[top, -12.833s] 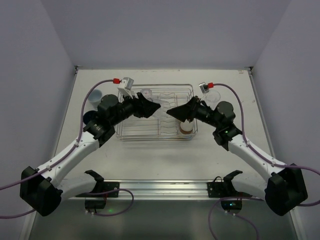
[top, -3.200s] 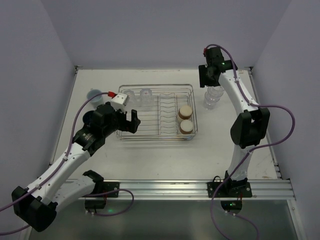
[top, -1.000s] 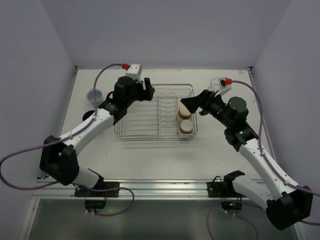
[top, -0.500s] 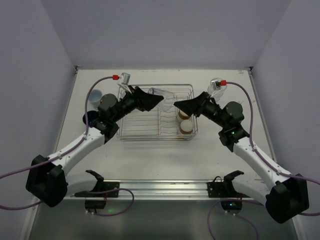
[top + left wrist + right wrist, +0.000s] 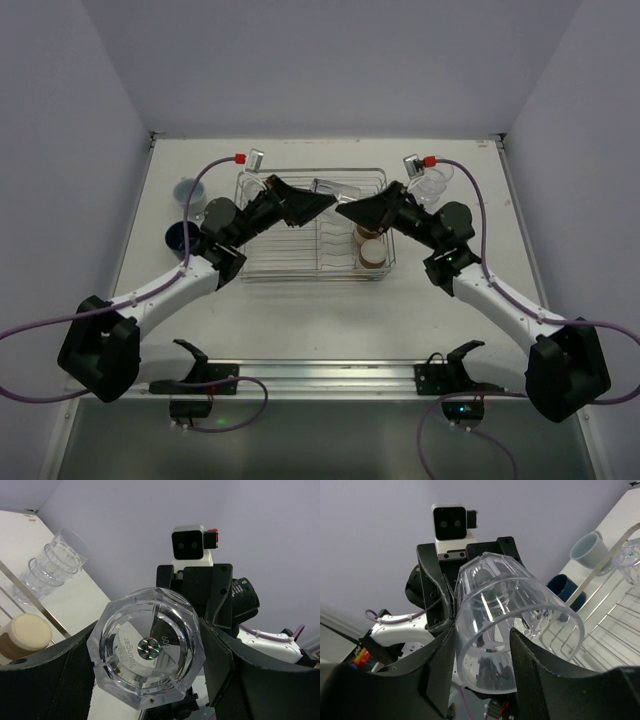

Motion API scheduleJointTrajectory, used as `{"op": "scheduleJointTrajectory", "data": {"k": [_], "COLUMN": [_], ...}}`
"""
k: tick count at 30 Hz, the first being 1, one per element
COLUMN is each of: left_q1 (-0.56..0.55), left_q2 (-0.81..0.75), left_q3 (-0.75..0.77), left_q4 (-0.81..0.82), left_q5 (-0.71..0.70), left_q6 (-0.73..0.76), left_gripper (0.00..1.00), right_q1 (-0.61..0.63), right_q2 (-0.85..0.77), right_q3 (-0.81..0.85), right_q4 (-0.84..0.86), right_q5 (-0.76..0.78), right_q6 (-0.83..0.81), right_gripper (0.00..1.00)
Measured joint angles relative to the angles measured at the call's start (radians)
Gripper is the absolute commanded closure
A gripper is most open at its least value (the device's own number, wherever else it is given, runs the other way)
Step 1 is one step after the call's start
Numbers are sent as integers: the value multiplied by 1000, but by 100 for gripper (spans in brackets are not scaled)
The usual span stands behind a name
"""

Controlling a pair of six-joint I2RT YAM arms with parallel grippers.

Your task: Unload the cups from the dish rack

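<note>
Top view: found the left fingers (image 5: 300, 206) and right fingers (image 5: 366, 211) meeting tip to tip above the dish rack (image 5: 310, 277), w/ a clear tumbler (image 5: 335, 188) lying sideways in mid-air btwn them. Judged it a hand-over, prob. bound for the stack of clear tumblers (image 5: 432, 183) on the counter (image 5: 300, 320) just right of the rack. To go well, needed the receiving side firmly shut on the wall before any letting go by the other, both wrists kept steady, then a straight pull apart along the tumbler's axis. Slick thin plastic, so too hard a squeeze could flex it or pop it out. Counted two tan cups (image 5: 372, 256) at the rack's right end, one behind the other. Spotted a pale blue cup (image 5: 188, 189) and a dark blue cup (image 5: 180, 237) on the counter, left of the rack.

Left wrist: showed the tumbler's faceted base facing the lens, pinched from both sides, i.e. left fingers clenched on it. Caught the stack beyond, on the counter, and one tan cup at lower left.

Right wrist: looked straight into the tumbler's open mouth, nothing inside. Saw the right fingers flanking its wall, seemingly touching. Couldn't tell whether clamped or only around it. Glimpsed another clear cup (image 5: 631, 555) at far right, apparently inside the rack.
</note>
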Motion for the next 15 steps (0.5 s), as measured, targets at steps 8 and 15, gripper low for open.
{"op": "scheduleJointTrajectory", "data": {"k": [8,15], "left_q1": [-43,-65], "left_q2": [19,13], "left_q3": [-6,9], "left_q4": [35,33], "left_q5": [-68,-92], "left_q6": [-36,-51], "left_gripper": [60,7], "right_q1": [26,27], "right_q2": [39,-11], "right_q3": [7,5], "right_q4": [112,95], "right_q5": [-21,-3], "right_q6": [54,34], "right_gripper": [94,100]}}
